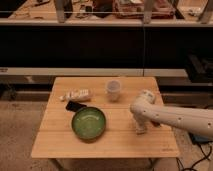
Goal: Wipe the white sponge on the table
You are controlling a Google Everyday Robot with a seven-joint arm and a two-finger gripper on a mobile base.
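The table (60, 142) is a light wooden top with plank grain in the middle of the view. My white arm reaches in from the right, bends at an elbow above the table's right half, and points down. My gripper (141, 129) is at the table top on the right side, right of the green bowl. The white sponge does not show apart from the gripper; it is hidden beneath the gripper or blends in with it.
A green bowl (89, 123) sits left of centre. A translucent cup (114, 90) stands at the back middle. A whitish tube-like packet (76, 95) and a small black object (75, 106) lie at the back left. A dark shelf unit stands behind the table.
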